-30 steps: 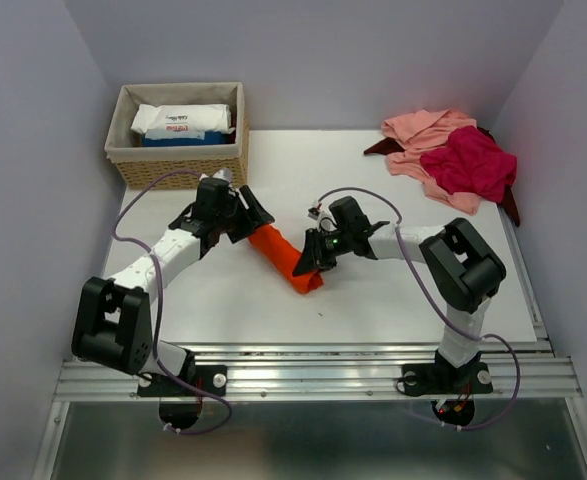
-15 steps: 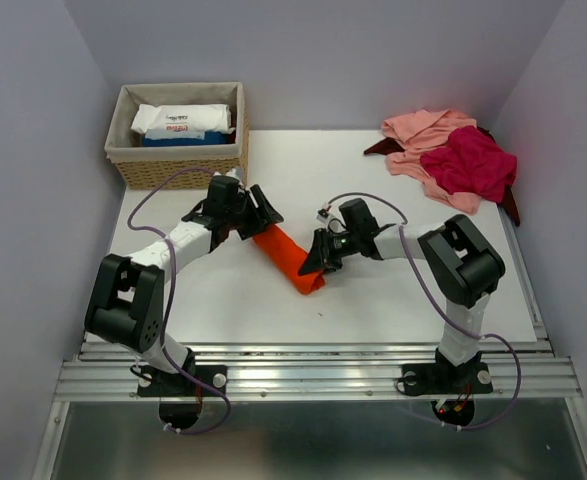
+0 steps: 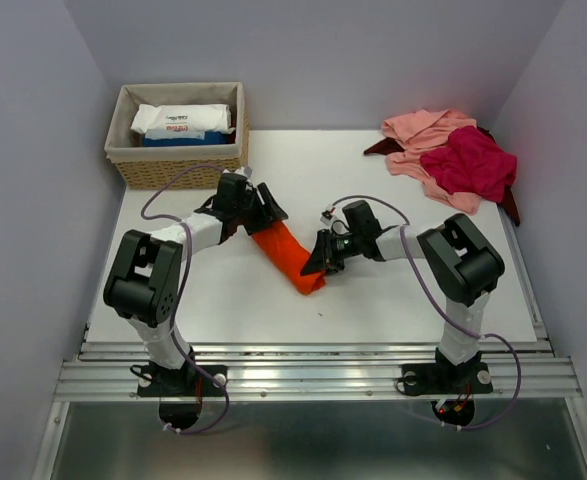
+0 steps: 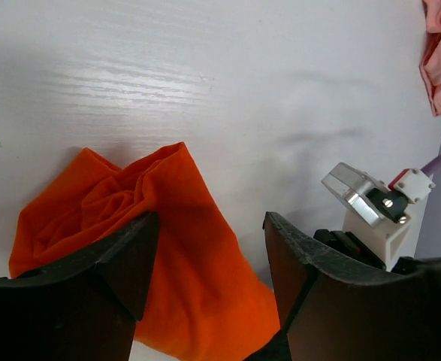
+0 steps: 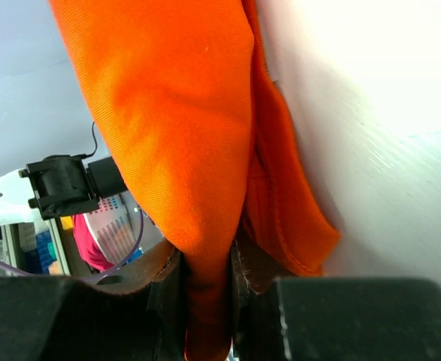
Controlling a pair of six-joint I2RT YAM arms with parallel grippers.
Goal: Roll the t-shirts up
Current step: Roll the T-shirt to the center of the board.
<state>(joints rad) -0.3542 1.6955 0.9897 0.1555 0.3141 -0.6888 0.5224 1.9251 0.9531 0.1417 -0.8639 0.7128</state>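
The orange t-shirt lies rolled into a long diagonal bundle on the white table. My left gripper is open at the bundle's upper left end; in the left wrist view the orange cloth lies under and between its spread fingers. My right gripper is shut on a fold of the orange t-shirt at the bundle's lower right end. A salmon pink t-shirt, a magenta one and a dark maroon one lie heaped at the back right.
A woven wicker basket with a white packet stands at the back left. Purple-grey walls close in the table on three sides. A metal rail runs along the near edge.
My left gripper has slid right and slightly down along the bundle's upper end. My right gripper has turned a little, still holding the cloth. The bundle looks slightly shorter.
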